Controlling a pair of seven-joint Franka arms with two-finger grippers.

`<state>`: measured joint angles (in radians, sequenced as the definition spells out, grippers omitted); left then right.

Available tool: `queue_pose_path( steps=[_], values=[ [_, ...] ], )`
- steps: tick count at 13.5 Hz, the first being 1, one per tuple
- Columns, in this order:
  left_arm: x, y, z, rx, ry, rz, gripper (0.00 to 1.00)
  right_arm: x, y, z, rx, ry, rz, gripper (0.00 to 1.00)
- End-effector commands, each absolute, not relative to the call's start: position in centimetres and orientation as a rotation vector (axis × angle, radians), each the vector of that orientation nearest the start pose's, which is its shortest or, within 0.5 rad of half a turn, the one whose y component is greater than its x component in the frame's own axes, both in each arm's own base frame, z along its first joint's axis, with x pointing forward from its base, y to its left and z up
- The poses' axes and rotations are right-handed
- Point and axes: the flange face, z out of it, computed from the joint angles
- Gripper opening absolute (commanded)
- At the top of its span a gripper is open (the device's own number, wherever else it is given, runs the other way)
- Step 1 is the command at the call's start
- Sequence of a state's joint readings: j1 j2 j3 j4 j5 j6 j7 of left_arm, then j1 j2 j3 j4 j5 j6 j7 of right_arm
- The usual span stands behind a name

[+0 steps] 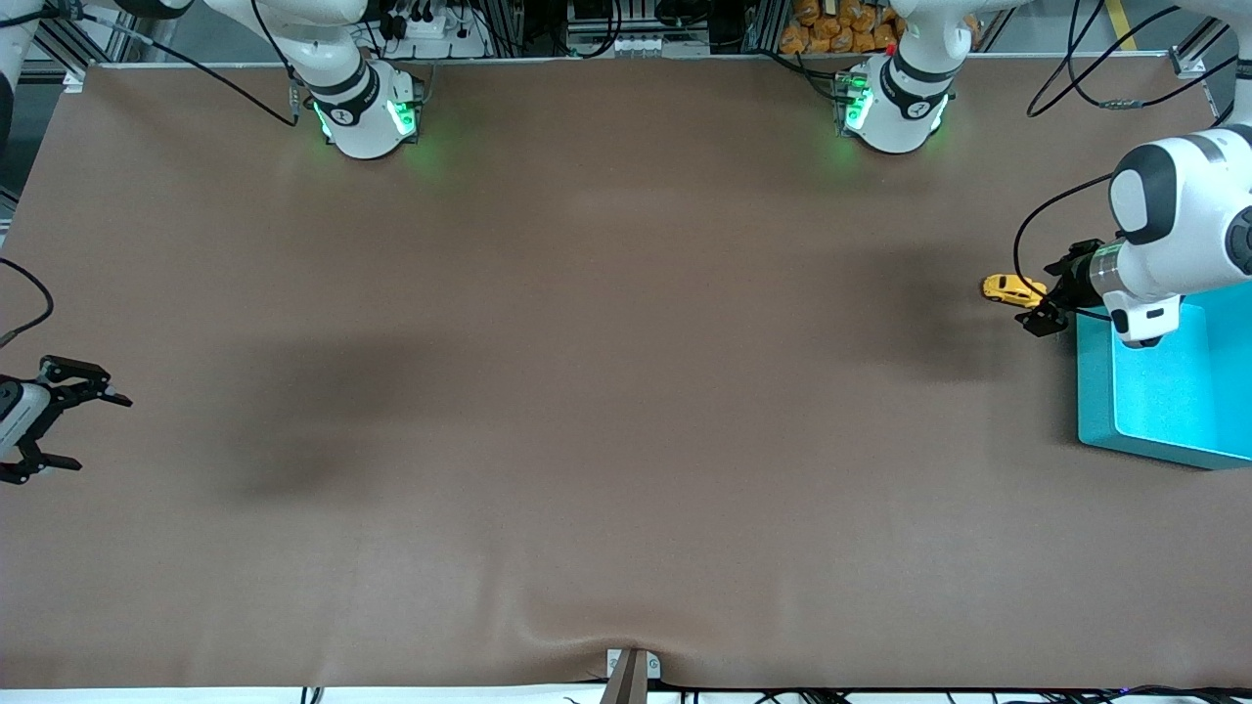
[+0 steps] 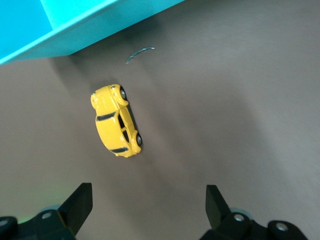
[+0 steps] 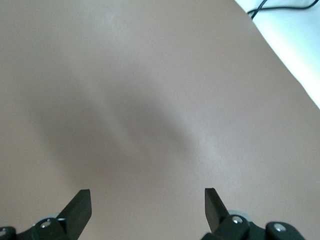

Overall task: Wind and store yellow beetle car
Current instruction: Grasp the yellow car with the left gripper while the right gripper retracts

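Note:
The yellow beetle car stands on the brown table, close beside the teal bin, toward the left arm's end. My left gripper is open and empty, above the table on the car's side away from the bin. In the left wrist view the car lies ahead of my open left gripper, not between the fingers, with the bin's wall past it. My right gripper is open and empty and is moving at the right arm's end of the table; its wrist view shows bare table and, past its edge, a white surface with black cables.
The teal bin has nothing in the part that shows. A thin curved scrap lies on the table between car and bin. The two arm bases stand along the table's edge farthest from the front camera. A clamp sits at the nearest edge.

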<state>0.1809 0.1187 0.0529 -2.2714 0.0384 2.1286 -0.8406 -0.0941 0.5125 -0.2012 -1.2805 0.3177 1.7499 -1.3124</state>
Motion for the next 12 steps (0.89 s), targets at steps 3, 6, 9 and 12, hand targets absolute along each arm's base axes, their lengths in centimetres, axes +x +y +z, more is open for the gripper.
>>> queue_pose_path(
  steps=[3, 6, 9, 12],
  values=[
    [47.1, 15.1, 26.3, -2.505, -1.713, 0.273, 1.00, 67.7, -11.5, 51.5, -2.656, -1.399, -0.230, 1.00],
    [46.1, 17.1, 24.4, -2.493, -1.784, 0.184, 1.00, 66.0, -10.2, 54.4, -2.700, -1.283, -0.216, 1.00],
    [45.4, 16.7, 23.3, -2.463, -1.814, 0.202, 1.00, 63.1, -8.6, 57.4, -2.776, -1.052, -0.204, 1.00],
    [44.0, 16.3, 22.2, -2.444, -1.819, 0.246, 1.00, 60.7, -7.0, 60.3, -2.844, -0.889, -0.153, 1.00]
  ],
)
